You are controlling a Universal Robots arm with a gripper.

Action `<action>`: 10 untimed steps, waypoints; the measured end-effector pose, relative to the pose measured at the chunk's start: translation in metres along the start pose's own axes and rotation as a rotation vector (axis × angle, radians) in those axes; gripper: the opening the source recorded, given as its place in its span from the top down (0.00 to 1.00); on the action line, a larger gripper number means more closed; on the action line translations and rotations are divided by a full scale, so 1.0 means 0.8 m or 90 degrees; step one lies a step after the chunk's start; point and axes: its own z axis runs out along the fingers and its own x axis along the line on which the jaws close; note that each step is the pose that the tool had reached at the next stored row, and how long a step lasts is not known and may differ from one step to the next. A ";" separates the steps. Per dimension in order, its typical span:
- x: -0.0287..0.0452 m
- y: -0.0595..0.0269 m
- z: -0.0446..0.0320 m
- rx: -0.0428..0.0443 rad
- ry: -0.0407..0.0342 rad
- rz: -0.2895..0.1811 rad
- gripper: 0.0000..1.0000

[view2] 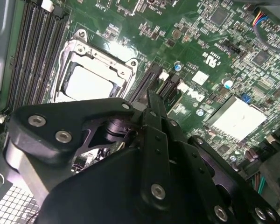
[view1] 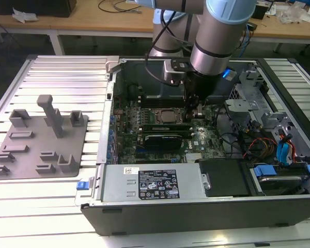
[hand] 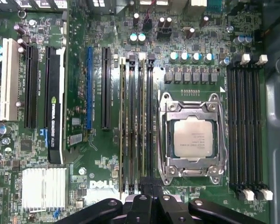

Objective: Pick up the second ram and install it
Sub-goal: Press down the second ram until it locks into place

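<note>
Pincer clenched, tips pressed together low over the motherboard. Second ram standing on edge in its slot, running straight out from the pincer tips. CPU socket just beside that slot.

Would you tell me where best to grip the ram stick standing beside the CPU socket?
Pinch the second ram across its thin faces at the top edge, coming down from above; it stands on edge in its slot beside the CPU socket.
</note>
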 end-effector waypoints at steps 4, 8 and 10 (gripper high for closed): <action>0.0001 0.015 0.0010 0.0004 0.0000 0.000 0.92; 0.0001 0.025 0.0016 0.0005 0.0000 0.000 0.92; 0.0001 0.030 0.0019 0.0007 0.0000 0.000 0.92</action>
